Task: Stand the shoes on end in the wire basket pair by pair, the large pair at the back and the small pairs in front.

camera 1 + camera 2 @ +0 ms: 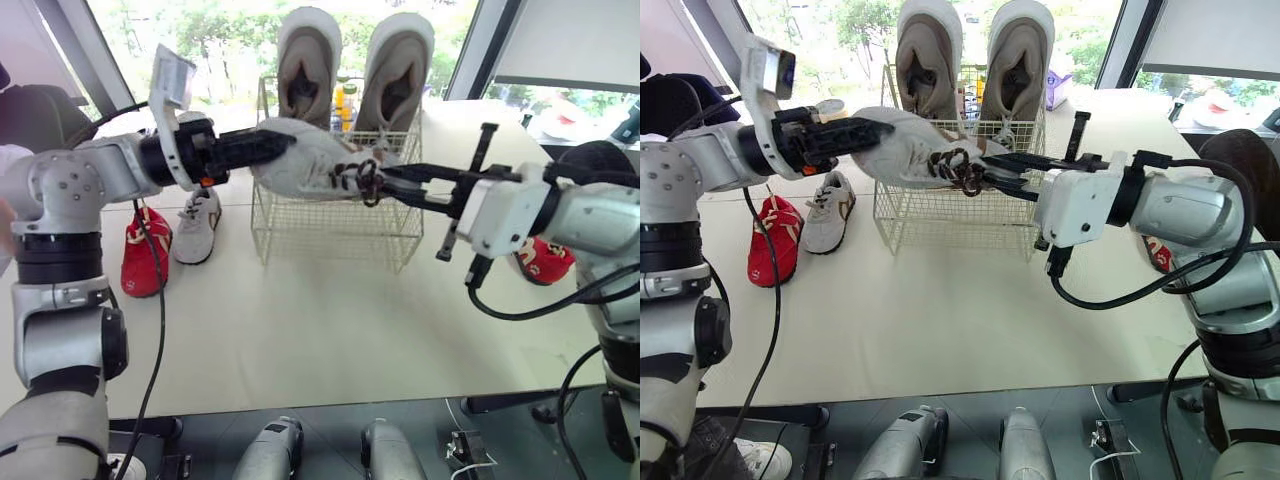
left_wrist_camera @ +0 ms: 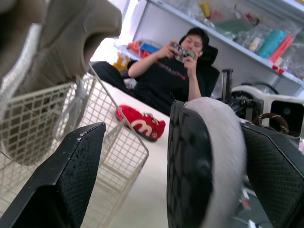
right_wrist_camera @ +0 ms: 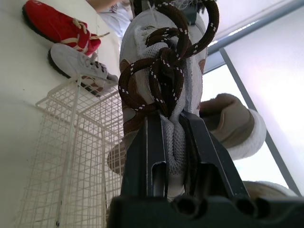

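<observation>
I see a white shoe (image 1: 305, 160) held up in the air between my two grippers. My right gripper (image 1: 385, 180) is squeezed tight on the soft, puffy white edge of the shoe. It grips right under the brown rope laces (image 3: 166, 71), which hang in loops.

My left gripper (image 1: 272, 143) is at the shoe's other end, and its fingers are spread apart. The shoe's smooth white side rests on one finger (image 2: 278, 175). Its bumpy black sole faces the other finger (image 2: 66, 180) across a gap.

Just below both grippers is the wire basket (image 1: 330, 225), made of thin white wire in little squares. Past the grippers, at the back of it, two big tan shoes (image 1: 308, 65) stand on end, with fat, round white soles.

Below my left gripper, a red shoe (image 1: 145, 250) and a small white shoe (image 1: 197, 225) lie side by side on the smooth pale table (image 1: 300, 320).
</observation>
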You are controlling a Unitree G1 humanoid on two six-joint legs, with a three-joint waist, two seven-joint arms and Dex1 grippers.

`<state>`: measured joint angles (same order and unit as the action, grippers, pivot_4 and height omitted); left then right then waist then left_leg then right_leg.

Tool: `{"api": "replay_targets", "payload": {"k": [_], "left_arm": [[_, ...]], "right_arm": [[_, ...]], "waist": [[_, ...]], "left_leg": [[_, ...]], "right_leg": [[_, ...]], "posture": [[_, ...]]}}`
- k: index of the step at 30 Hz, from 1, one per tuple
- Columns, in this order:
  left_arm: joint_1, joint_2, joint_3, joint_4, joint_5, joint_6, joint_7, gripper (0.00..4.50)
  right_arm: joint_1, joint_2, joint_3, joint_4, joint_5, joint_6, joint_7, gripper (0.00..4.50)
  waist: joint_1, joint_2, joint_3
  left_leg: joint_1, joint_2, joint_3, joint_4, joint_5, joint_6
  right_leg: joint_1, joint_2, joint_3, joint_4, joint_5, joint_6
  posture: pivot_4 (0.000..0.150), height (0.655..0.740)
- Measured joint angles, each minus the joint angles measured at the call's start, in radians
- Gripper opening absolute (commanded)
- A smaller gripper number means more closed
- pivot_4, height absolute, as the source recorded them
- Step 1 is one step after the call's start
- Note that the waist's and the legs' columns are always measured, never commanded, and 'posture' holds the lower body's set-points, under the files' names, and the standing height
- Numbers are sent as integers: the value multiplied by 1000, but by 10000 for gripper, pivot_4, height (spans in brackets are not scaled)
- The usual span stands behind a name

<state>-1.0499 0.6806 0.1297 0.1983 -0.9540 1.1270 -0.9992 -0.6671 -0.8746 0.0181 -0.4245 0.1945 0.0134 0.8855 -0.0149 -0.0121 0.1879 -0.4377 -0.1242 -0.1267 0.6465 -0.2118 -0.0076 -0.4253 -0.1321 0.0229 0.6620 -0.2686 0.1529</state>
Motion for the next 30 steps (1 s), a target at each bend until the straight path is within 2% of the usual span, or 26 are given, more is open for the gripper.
{"api": "replay_targets", "payload": {"k": [4,7,9,11,13,15,18,22,25,30], "left_arm": [[45,6,-37,-49,15,3,-43,17679],[63,5,-39,-50,26,5,-43,3579],[63,1,-34,-50,26,6,-36,2213],[63,-16,-22,-46,25,8,-19,2213],[62,-45,12,-33,22,16,25,2213],[62,-73,56,-22,4,23,69,2213],[63,-120,151,-25,-59,42,154,2213],[68,-187,211,-47,-132,67,242,2213],[93,-264,249,-87,-196,71,324,2213],[107,-325,258,-124,-252,56,432,2213]], "right_arm": [[-20,15,8,20,-14,-7,4,17593],[-36,16,-3,18,0,17,4,33277],[-35,14,-27,14,30,67,3,44081],[-32,11,-62,4,86,154,-8,45000],[-10,11,-141,-28,229,341,-49,45000],[25,13,-230,-54,398,514,-100,45000],[115,59,-361,-70,782,774,-246,45000],[158,160,-378,-64,1102,873,-443,45000],[91,322,-334,-13,1159,841,-587,45000],[-14,487,-262,75,1155,784,-716,45000]], "waist": [[0,0,0],[0,0,0],[3,0,0],[5,0,0],[5,0,0],[4,0,0],[3,-1,0],[0,-1,0],[-3,0,0],[2,0,0]], "left_leg": [[0,0,0,0,0,0],[0,0,0,0,0,0],[0,0,0,0,0,0],[0,0,0,0,0,0],[0,0,-2,0,0,0],[0,0,-2,0,0,0],[0,0,-3,0,0,1],[0,1,-3,0,-1,1],[0,0,-2,0,0,1],[-1,0,-2,0,0,0]], "right_leg": [[0,0,0,0,0,0],[0,0,0,0,0,0],[0,0,0,0,0,0],[0,0,0,0,0,0],[1,0,0,0,0,0],[1,0,0,0,0,0],[1,-1,0,-1,0,0],[1,-1,0,0,0,0],[0,-1,0,1,0,0],[0,-1,0,1,0,0]], "posture": [[1500,7400],[1500,7400],[1500,7400],[1500,7400],[1500,7400],[1500,7400],[1500,7400],[1500,7400],[1500,7400],[1500,7400]]}}
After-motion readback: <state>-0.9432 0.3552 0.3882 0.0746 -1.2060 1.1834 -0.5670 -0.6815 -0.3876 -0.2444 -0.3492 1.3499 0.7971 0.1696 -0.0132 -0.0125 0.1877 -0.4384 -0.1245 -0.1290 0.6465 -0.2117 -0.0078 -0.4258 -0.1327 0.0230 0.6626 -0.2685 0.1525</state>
